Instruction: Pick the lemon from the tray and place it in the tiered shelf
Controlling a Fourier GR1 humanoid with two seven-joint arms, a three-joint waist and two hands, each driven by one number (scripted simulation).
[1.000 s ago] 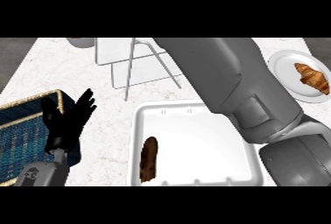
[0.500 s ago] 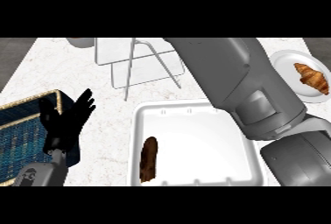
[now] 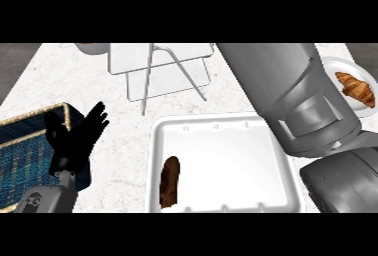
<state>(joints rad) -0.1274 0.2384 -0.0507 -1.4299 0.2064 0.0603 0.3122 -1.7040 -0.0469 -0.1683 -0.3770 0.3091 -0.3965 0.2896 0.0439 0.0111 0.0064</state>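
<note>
No lemon shows in the tray (image 3: 229, 150); perhaps the right arm (image 3: 295, 100), upper right, hides it. Likely light, firm, slightly slick: cup its middle. The left hand (image 3: 77, 135) rests open at left; the right hand is unseen.

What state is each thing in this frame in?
Left hand: open, fingers up, at view's left.
Right hand: not in view; right forearm overlaps tray's corner.
Tray: holds a brown elongated item.
Tiered shelf: upright, tiers look bare.
Plate: holds a croissant.
Lemon: not visible.
</note>
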